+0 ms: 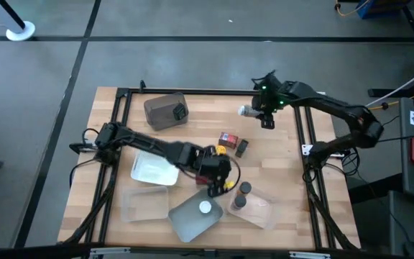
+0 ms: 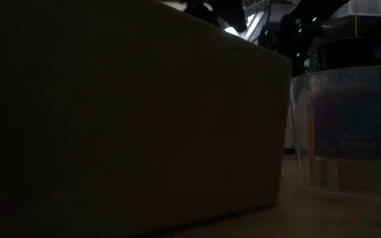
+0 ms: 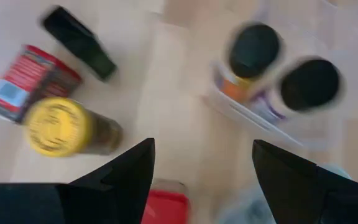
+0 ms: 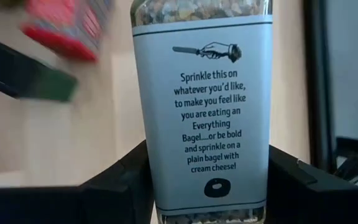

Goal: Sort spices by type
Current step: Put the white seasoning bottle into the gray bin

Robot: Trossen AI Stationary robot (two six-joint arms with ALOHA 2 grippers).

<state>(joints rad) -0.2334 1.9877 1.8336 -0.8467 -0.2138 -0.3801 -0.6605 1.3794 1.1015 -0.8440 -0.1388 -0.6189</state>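
My right gripper (image 1: 264, 114) (image 4: 207, 163) is near the table's far edge, shut on a clear spice jar (image 1: 250, 111) with a pale printed label. My left gripper (image 1: 218, 180) (image 3: 204, 146) is open over the table's middle. A red thing (image 3: 166, 205) lies below and between its fingers, untouched. Beyond it lie a yellow-lidded jar (image 3: 58, 126) standing upright, a red box (image 3: 27, 81) and a black box (image 3: 78, 42). Two dark-lidded jars (image 3: 253, 50) (image 3: 309, 84) stand in a clear tray (image 1: 254, 208). A white-lidded jar (image 1: 205, 208) sits in the grey tray (image 1: 185, 223). My right gripper pinches the labelled jar between its two fingers (image 4: 120, 183), one on each side wall, at the label's lower end (image 4: 207, 186). The jar juts out beyond the fingertips toward the table's left. It hangs clear of the table.
A brown tub (image 1: 165, 110) stands at the far left of the tabletop. A white tray (image 1: 153, 171) and another clear tray (image 1: 146, 205) lie under the left arm. In the low view the grey tray's wall (image 2: 124, 119) blocks most of the picture.
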